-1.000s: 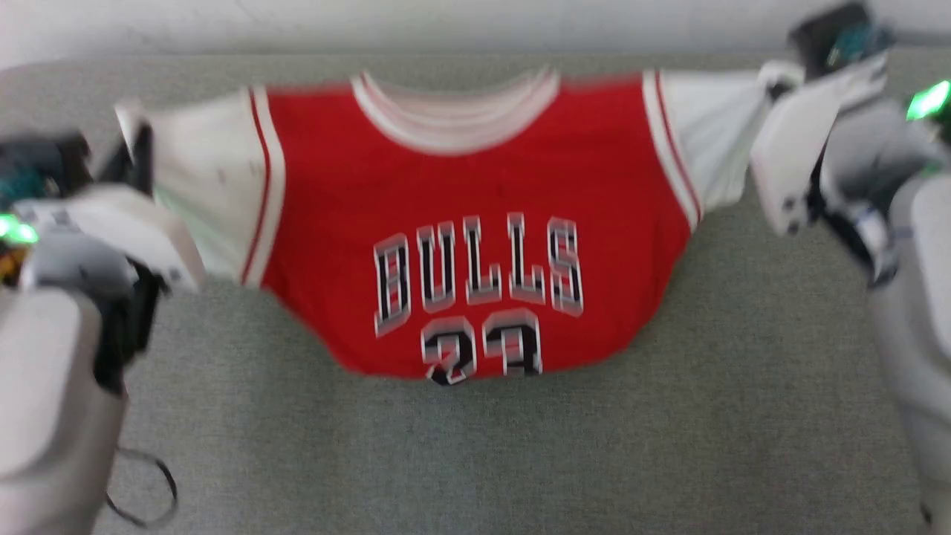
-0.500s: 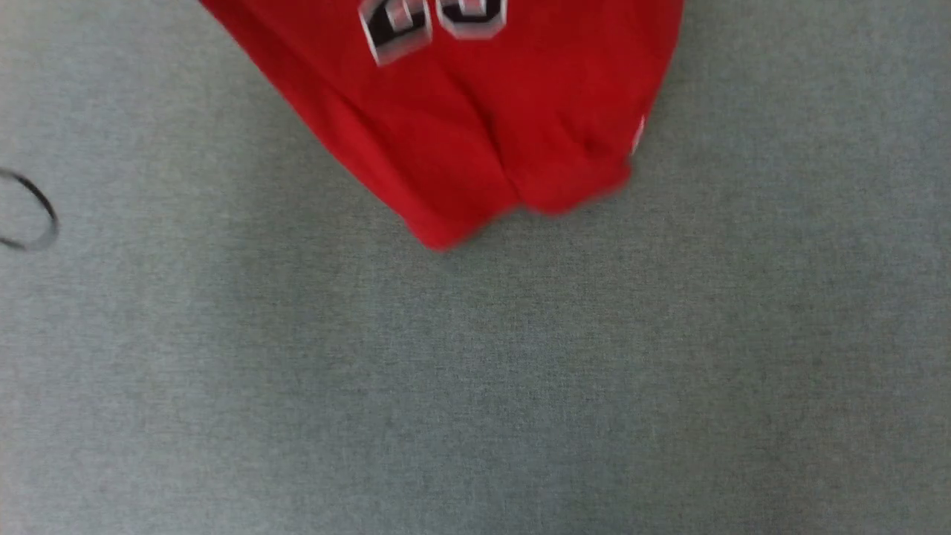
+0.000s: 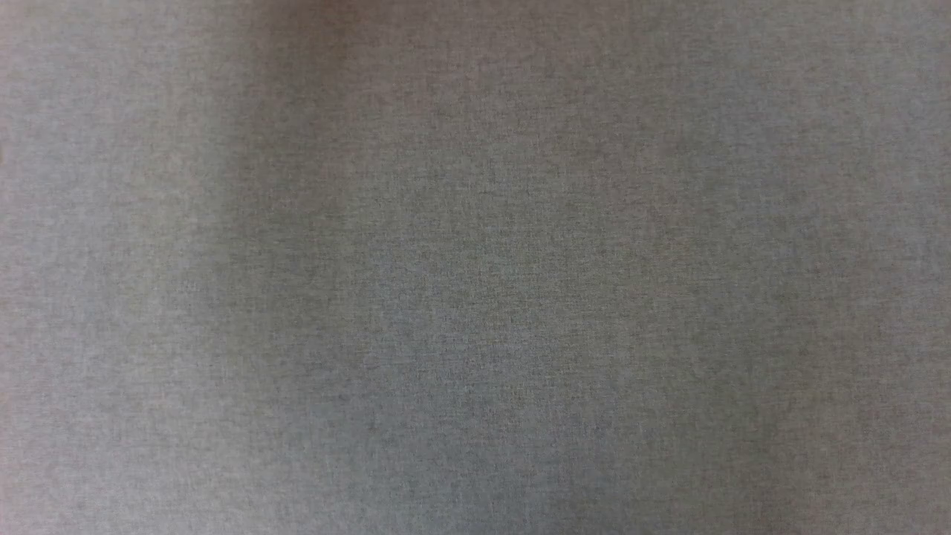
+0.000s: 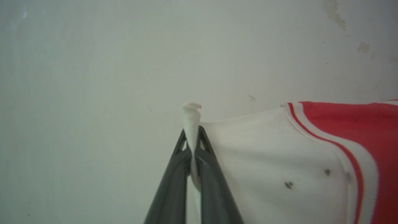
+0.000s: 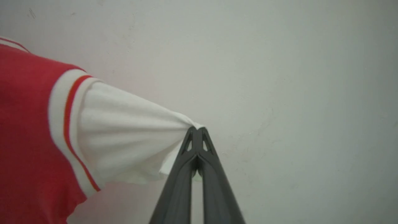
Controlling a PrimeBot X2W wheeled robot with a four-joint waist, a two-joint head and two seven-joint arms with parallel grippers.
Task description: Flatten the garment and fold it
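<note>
The left gripper [image 4: 192, 140] pinches the red, stripe-trimmed garment [image 4: 342, 124] by a white sleeve at the lower right of its view. The right gripper [image 5: 196, 133] pinches the other sleeve, stretched from the left. Dark spots [image 4: 288, 185] may be stains.

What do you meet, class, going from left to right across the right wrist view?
Red body of the shirt → striped trim → white sleeve → right gripper, shut on the sleeve's end → wall.
</note>
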